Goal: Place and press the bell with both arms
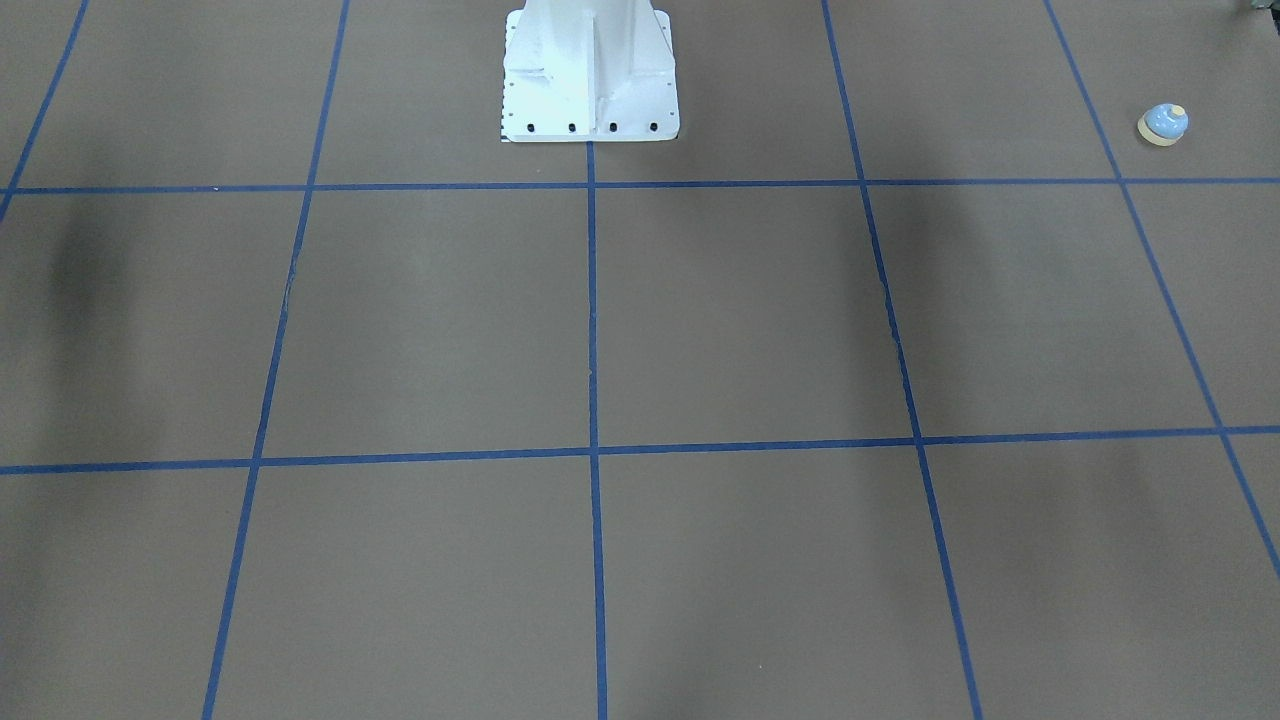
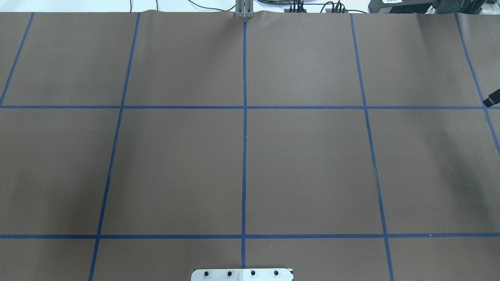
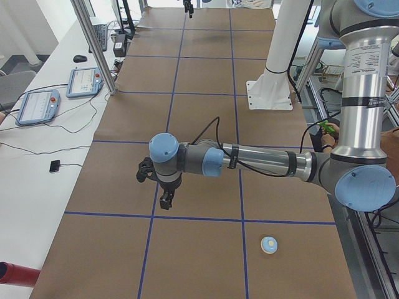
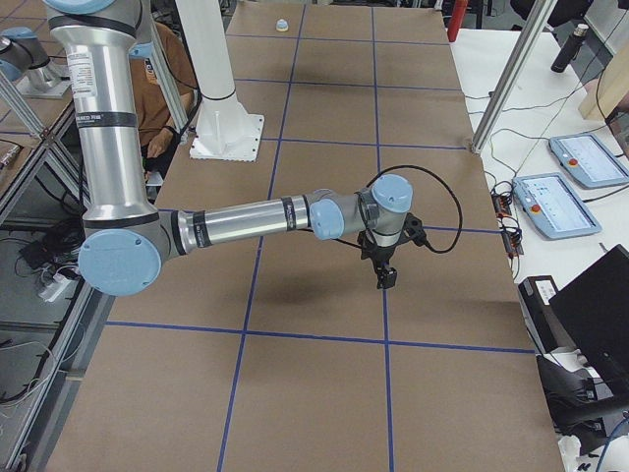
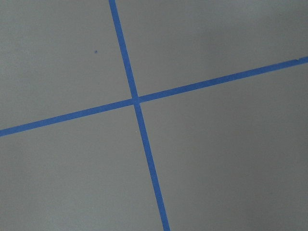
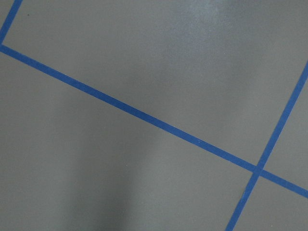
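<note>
Bell: not yet placed or pressed, you find it alone on the worktop at the robot's left end; left fingers and right fingers hover apart from it, spread or pressed together you cannot tell

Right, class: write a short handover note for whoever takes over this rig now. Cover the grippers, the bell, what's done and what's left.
Grippers: the left gripper hovers above the table, well clear of the bell. The right gripper hovers towards the robot's right end, far from the bell. Whether either is open or shut cannot be told.
Things: the bell stands upright on the table at the robot's left end, near the robot's edge, with nothing touching it.
Done: nothing yet; the bell is not picked up.
Left: grasp the bell, place it, then press its button.
</note>
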### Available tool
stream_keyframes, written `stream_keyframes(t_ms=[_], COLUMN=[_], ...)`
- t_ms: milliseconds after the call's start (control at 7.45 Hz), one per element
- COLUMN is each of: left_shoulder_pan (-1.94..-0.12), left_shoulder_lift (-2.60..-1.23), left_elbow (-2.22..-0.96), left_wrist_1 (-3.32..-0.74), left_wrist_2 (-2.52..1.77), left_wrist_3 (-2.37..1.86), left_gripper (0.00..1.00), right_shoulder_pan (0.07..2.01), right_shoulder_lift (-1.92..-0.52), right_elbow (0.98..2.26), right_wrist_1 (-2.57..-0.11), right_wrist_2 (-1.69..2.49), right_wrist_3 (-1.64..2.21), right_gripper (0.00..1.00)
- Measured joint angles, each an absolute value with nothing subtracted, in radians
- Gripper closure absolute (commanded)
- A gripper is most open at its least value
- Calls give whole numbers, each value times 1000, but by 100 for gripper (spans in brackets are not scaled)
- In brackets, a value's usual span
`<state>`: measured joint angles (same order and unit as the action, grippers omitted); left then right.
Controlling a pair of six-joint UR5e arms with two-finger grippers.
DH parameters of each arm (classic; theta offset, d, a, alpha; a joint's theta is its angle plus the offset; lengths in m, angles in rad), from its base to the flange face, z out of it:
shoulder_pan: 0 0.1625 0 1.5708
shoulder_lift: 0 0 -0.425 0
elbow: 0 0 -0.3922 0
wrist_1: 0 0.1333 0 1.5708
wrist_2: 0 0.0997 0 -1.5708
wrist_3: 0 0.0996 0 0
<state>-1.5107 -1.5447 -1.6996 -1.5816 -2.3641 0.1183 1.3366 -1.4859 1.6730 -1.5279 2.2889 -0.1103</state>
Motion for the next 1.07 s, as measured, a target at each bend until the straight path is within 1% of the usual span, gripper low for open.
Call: stream_keyframes(t_ms=[402, 1073], left_shoulder_pan=[-1511, -1500], left_shoulder_lift=[-1535, -1430], left_elbow=[-1713, -1758], left_wrist_1=[-1587, -1642], left_wrist_2=[-2362, -2358], left_wrist_3=[117, 73], left_gripper=[0, 0], right_shoulder_pan=[1336, 1338], right_shoulder_lift=[-1483, -1475], right_elbow=[1672, 1667], right_wrist_1=[-1527, -1526], right_wrist_2=[2283, 2276], right_wrist_3=[-109, -107], right_gripper=[0, 0])
